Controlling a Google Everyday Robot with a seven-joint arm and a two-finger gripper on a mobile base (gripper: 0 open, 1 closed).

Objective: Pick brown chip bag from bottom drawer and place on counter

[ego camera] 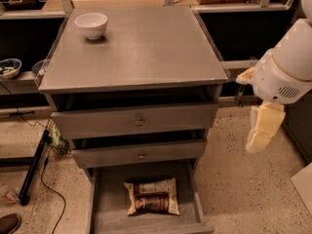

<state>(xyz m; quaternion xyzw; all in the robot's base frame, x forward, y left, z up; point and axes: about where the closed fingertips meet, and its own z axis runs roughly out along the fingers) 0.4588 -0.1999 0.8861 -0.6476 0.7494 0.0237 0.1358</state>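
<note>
The brown chip bag (152,196) lies flat on the floor of the bottom drawer (109,213), which is pulled open at the lower centre of the frame. The bag sits roughly mid-drawer, its dark band facing up. Above it the two upper drawers (97,123) stand slightly ajar beneath the grey tabletop (146,48), which carries a white bowl (91,25) at its upper left corner. The gripper (261,130) hangs at the right edge of the frame, pointing down over the speckled floor, well apart from the cabinet. Nothing shows in its grasp, and the jaws stand fully open.
</note>
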